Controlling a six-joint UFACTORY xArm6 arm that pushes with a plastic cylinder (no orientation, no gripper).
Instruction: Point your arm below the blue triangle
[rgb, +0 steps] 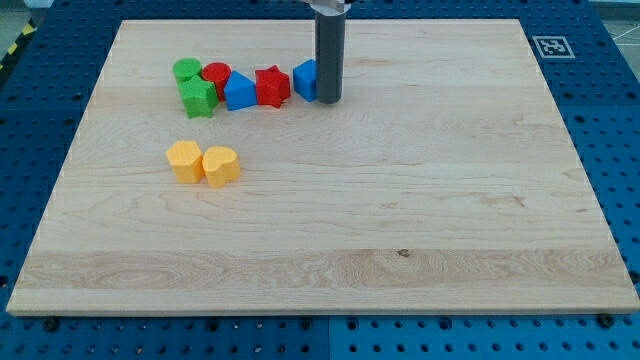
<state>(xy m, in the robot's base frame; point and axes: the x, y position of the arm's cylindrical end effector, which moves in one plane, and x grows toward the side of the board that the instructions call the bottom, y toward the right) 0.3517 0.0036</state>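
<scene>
The blue triangle (239, 91) lies in a row of blocks near the view's top left of the wooden board (400, 200). The row holds a green round block (186, 70), a green star (198, 98), a red round block (216, 76), the blue triangle, a red star (271, 86) and a blue block (305, 79) partly hidden by my rod. My tip (329, 100) rests on the board just right of that blue block, well to the right of the blue triangle and about level with its lower edge.
Two yellow blocks, a hexagon (184, 159) and a heart (221, 165), sit together below the row at the view's left. A fiducial marker (549, 46) lies off the board's top right corner.
</scene>
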